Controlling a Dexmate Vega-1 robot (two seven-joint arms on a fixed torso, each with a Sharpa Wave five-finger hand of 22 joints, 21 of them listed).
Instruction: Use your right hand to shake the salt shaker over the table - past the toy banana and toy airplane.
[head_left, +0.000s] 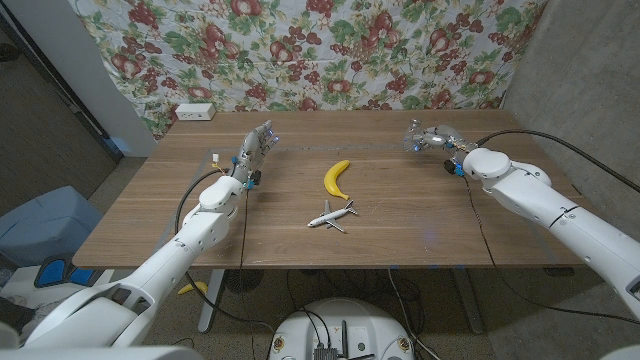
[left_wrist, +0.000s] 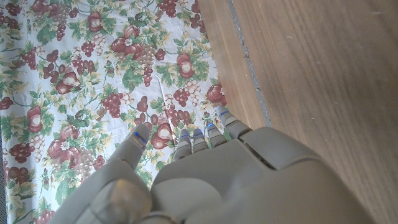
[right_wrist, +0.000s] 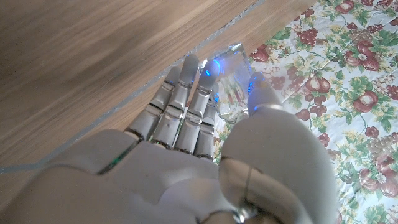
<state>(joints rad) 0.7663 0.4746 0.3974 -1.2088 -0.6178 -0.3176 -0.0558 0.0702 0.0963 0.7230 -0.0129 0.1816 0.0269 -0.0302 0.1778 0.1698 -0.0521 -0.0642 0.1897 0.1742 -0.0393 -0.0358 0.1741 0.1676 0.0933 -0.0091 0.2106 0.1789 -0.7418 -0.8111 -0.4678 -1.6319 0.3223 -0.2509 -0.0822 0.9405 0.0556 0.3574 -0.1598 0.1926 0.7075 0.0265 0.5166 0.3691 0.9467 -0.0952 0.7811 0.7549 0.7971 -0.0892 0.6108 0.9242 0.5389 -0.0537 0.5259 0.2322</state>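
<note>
text: nothing readable is showing | toy airplane (head_left: 331, 215): markings are appearing too small to make out | white box (head_left: 194, 113) at the table's far edge: any print is staying illegible | salt shaker (right_wrist: 231, 87): clear glass, no label showing

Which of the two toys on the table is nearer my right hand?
The toy banana: it lies farther back on the table, closer to the right hand holding the salt shaker. The toy airplane sits nearer the front edge.
</note>
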